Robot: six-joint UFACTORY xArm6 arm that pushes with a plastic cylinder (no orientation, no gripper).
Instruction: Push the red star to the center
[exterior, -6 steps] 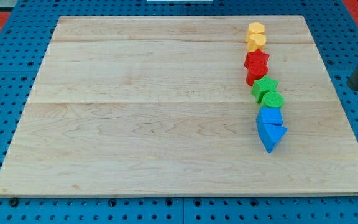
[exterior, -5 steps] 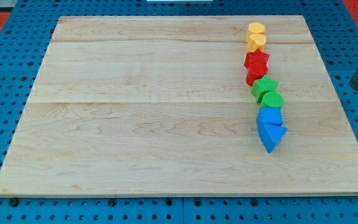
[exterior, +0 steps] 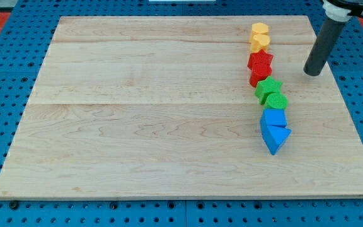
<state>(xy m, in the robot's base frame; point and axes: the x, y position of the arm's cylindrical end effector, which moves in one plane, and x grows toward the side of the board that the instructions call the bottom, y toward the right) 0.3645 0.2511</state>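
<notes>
Red star (exterior: 261, 60): it lies on the wooden board (exterior: 137, 126) in the view's upper right, second pair down in a single column of blocks that runs from near the top edge toward the middle right. Directly below it, touching, is a second red block (exterior: 259, 75) (its shape is hard to make out). Above the star sit two yellow blocks (exterior: 259, 36), stacked close one over the other in the column; the upper one is near the board's top edge. Below the red pair come a green star (exterior: 268, 86) and a rounder green block (exterior: 276, 100), then a blue block (exterior: 273, 118) and a blue triangle (exterior: 276, 137), each touching its neighbour.

The dark rod descends from the view's top right corner, and my tip (exterior: 312, 72) rests on the board to the right of the red pair, apart from them, roughly level with the lower red block. The rod has no jaws, so there is nothing on it to spread or close.

Open room: the whole board to the left of the column is bare wood, centre included. To the right of the column only a narrow strip remains before the board's right edge, and the tip stands in it. Beyond every edge lies blue perforated table (exterior: 5, 82).
</notes>
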